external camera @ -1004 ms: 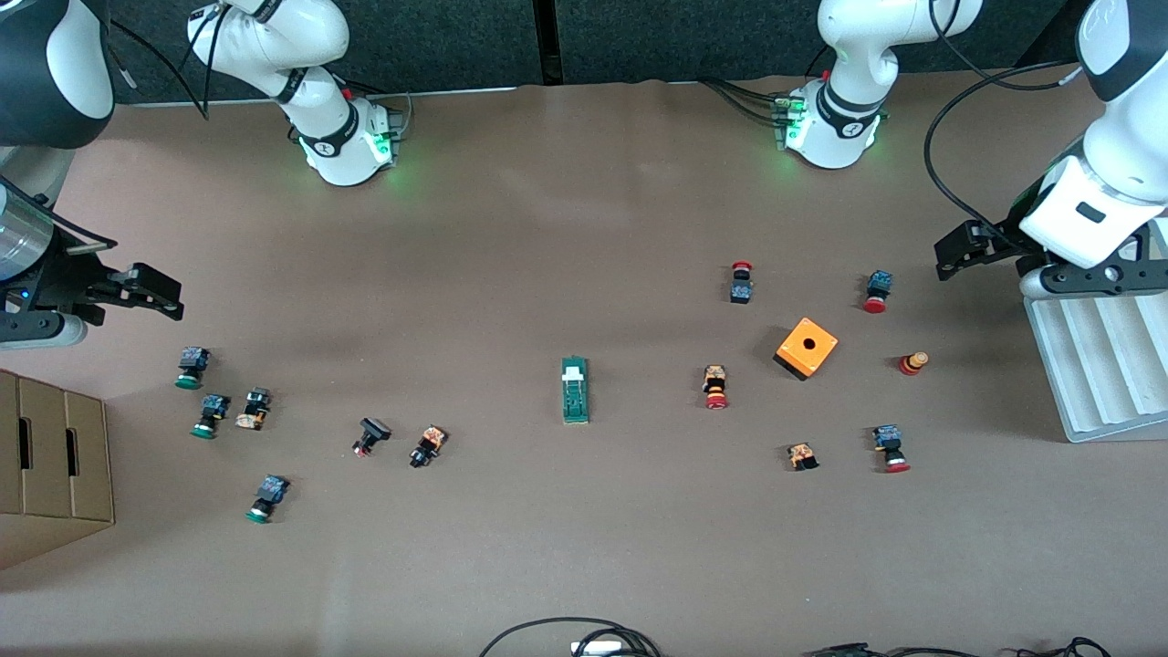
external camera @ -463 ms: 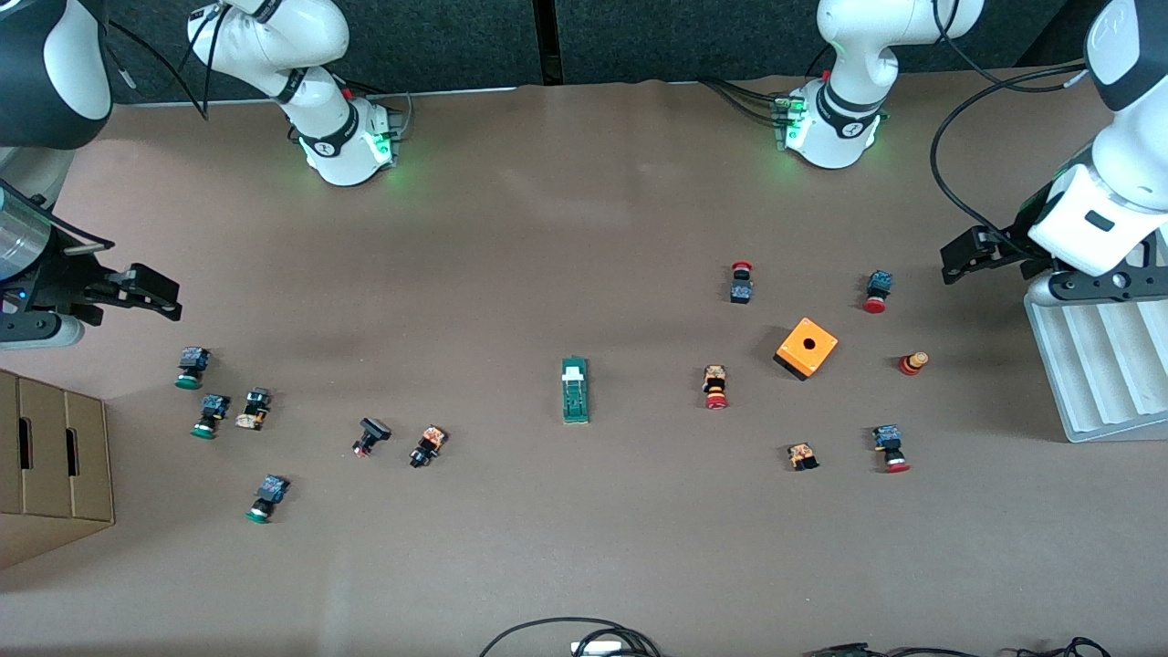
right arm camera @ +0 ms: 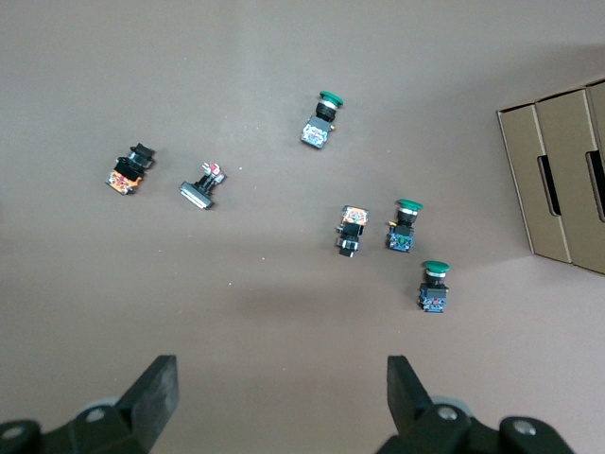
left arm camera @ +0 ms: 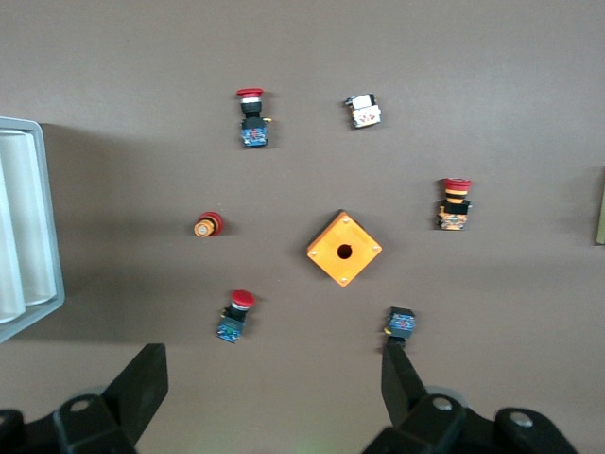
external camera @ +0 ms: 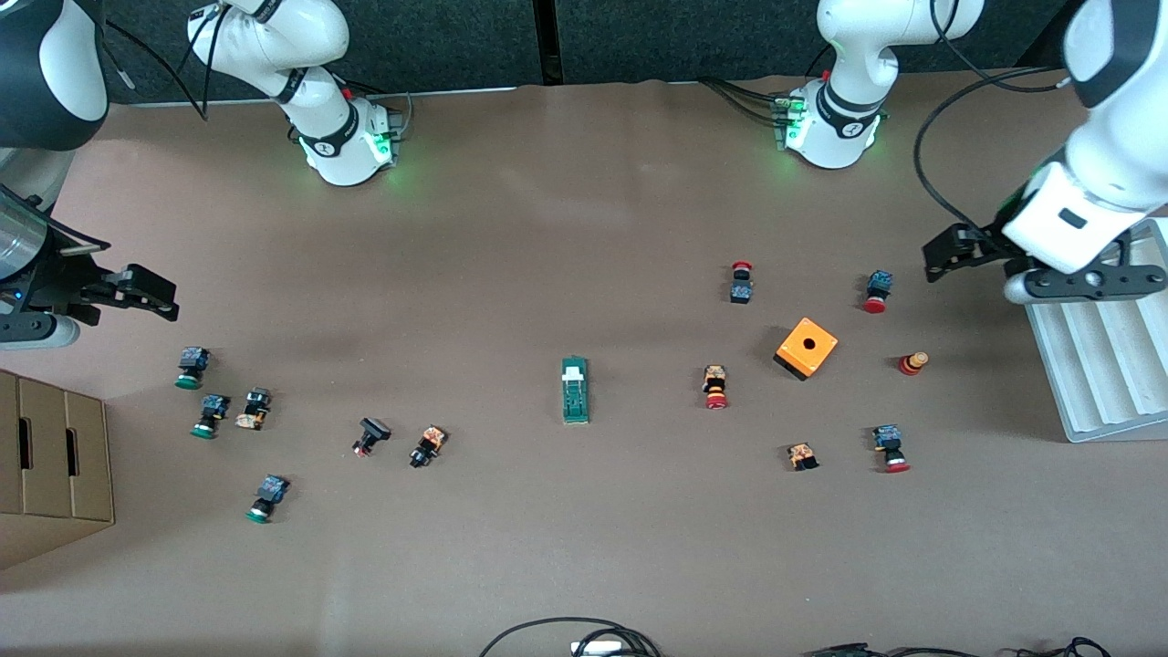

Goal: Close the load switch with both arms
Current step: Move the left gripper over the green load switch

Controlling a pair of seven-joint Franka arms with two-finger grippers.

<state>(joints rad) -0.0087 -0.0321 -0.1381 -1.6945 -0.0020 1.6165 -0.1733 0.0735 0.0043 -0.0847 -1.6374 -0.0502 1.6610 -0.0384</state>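
Nothing of the task looks done yet, as far as these views show. The load switch (external camera: 575, 391) lies untouched at the centre of the front view, flat on the brown surface (external camera: 566, 237), its white handle piece at the end toward the top of the frame. Both arms are well apart from it, so the whole approach, the bracing and the closing of the handle are, by my judgement, left to do.

The left gripper (external camera: 949, 248) hangs at the upper right of the front view, over the surface beside the white ridged tray (external camera: 1104, 365). Its fingers (left arm camera: 142, 383) stand wide apart and hold nothing. In the left wrist view the orange cube (left arm camera: 344, 248) sits mid-frame among several red-capped buttons, and only a sliver at the middle right edge may be the switch; I cannot tell for certain.

The right gripper (external camera: 146, 294) hangs at the middle left edge of the front view, above the cluster of green-capped buttons (external camera: 192, 365) and near the cardboard box (external camera: 55, 465). Its fingers (right arm camera: 156, 392) are also fully spread and empty. The switch does not show in the right wrist view.

The switch lies between the 2 grippers, roughly midway, with buttons scattered on each side of it.
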